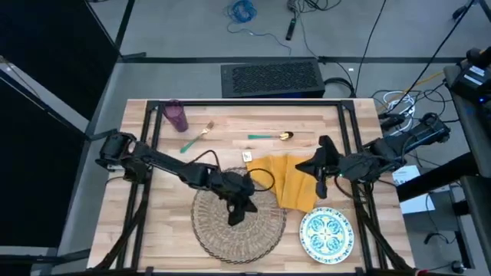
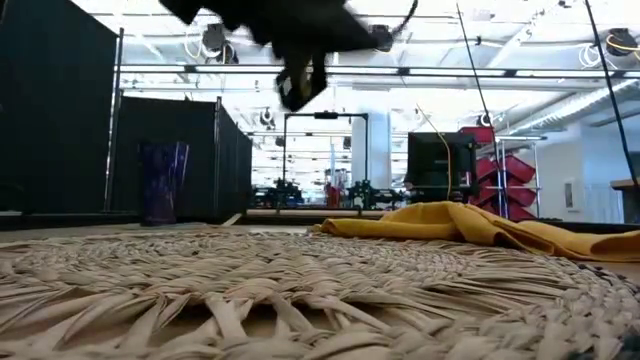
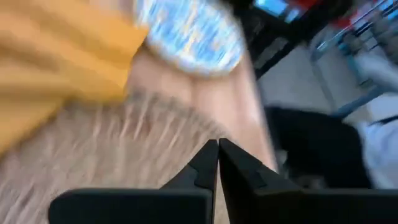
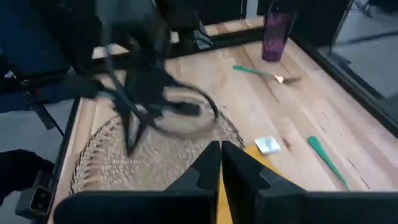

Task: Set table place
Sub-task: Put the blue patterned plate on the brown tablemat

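- We see the left gripper (image 1: 238, 215) clenched empty, above the placemat (image 1: 265, 230).
- Napkin (image 1: 290, 178) beside the placemat; right gripper (image 1: 320, 186) clenched over the napkin.

Round straw placemat (image 1: 239, 222) near centre; yellow napkin (image 1: 290, 179) rumpled at its right; floral plate (image 1: 327, 233) near right; purple cup (image 1: 176, 116) far left; fork (image 1: 196, 137), spoon (image 1: 270, 136) far.

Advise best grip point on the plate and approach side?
Grip the plate by its outer rim from the table's right edge: it lies flat, right of the placemat, and its far rim sits near the napkin. Come in low, one finger under the lip.
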Controlling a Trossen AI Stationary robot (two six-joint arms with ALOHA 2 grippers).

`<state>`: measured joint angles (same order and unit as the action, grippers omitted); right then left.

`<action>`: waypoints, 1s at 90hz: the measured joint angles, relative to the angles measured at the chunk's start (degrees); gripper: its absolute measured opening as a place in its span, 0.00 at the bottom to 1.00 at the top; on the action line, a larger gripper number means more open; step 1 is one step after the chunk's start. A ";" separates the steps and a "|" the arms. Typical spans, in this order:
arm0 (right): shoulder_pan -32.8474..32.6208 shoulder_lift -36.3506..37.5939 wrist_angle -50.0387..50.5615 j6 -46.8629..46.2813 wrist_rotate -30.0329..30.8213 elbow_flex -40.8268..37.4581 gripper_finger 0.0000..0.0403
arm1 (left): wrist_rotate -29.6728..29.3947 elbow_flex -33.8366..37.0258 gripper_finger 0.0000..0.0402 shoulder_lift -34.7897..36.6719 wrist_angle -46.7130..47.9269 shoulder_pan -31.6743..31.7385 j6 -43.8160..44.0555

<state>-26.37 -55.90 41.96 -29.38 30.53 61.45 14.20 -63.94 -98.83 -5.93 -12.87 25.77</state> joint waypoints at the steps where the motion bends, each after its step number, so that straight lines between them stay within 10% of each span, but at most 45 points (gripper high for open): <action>1: 0.00 0.14 0.89 -0.68 -0.01 0.00 0.00 | -0.01 -0.13 0.00 0.00 0.09 -0.02 -0.24; 32: -10.28 -3.28 24.26 -31.92 -8.62 -0.02 0.00 | -4.82 -0.66 0.00 2.96 2.32 0.10 -7.96; 90: -22.60 -26.21 2.18 -52.61 -30.09 -10.68 0.00 | -11.41 -0.66 0.00 11.68 2.49 0.94 -16.02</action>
<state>-48.97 -82.11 44.14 -81.99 0.44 50.77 2.79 -64.60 -87.15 -3.44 -11.93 9.75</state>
